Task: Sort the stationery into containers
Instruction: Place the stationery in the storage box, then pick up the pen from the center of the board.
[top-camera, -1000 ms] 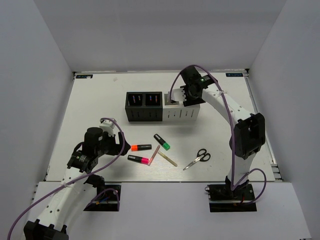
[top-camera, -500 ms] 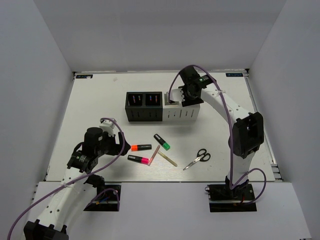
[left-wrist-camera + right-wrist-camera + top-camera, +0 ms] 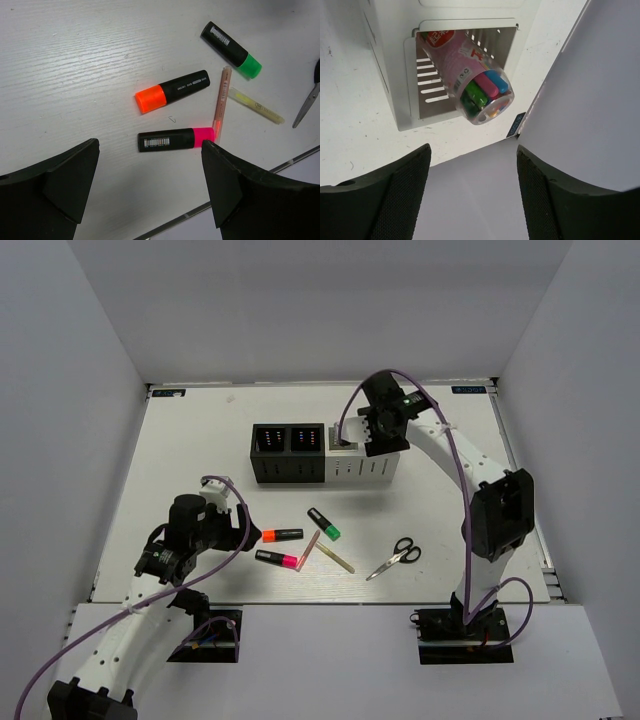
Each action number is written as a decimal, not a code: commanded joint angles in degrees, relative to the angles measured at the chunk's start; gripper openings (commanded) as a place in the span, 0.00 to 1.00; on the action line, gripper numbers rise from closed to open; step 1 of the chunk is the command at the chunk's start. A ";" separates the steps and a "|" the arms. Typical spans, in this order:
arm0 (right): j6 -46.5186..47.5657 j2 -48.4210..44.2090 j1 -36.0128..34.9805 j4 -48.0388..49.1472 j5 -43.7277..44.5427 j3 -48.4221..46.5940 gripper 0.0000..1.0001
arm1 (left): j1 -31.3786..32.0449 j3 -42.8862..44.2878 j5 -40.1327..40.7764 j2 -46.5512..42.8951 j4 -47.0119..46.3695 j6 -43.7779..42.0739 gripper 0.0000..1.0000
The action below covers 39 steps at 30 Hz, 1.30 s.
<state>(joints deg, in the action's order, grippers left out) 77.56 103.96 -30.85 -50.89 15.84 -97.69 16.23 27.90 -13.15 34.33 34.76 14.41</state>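
**A:** Six loose pieces lie nearest, under the left gripper point(image 3: 150, 172), whose jaws gape fully and hold nothing.

**B:** Which way do they run?

**A:** Seen from overhead, the pink-capped black marker point(image 3: 175, 138) lies nine to three, cap at three. The orange-capped black marker point(image 3: 172, 91) lies alike, cap at nine. The slim pink pencil point(image 3: 221, 97) runs one to seven, its lower tip just beside the pink cap. The pale yellow stick point(image 3: 257, 106) runs ten to four, and so does the green-capped black marker point(image 3: 231, 50), cap at four.

**B:** And the sixth?

**A:** The black-handled scissors point(image 3: 394, 557), at three o'clock of the rest, have their handles at two and blades toward eight.

**B:** Farther out?

**A:** Two black perforated boxes point(image 3: 288, 453) adjoin two white perforated boxes point(image 3: 362, 468). A clear plastic tube with a pink label point(image 3: 470, 75) leans tilted inside a white one, one end up. The right gripper point(image 3: 470, 155) hangs above it, jaws apart, gripping nothing.
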 commanded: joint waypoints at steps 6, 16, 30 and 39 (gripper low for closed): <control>-18.89 -14.12 0.53 4.74 -11.51 3.09 0.00 | -0.23 1.19 -4.43 1.88 -2.86 0.09 0.42; -62.00 -33.56 1.76 3.62 -51.14 32.79 0.07 | 7.84 15.41 -5.75 22.77 6.42 -6.49 0.76; -52.77 -43.23 3.95 5.54 -67.96 48.91 0.00 | 30.79 35.11 18.15 56.36 18.59 -30.23 0.27; -50.23 -43.23 5.45 3.79 -69.88 49.08 0.03 | 30.88 37.49 20.97 60.68 13.23 -32.08 0.70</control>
<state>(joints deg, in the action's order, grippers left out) 25.47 60.49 -25.82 -46.59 -51.13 -48.90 46.96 63.29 5.82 95.44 50.15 -16.03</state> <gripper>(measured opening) 0.027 0.681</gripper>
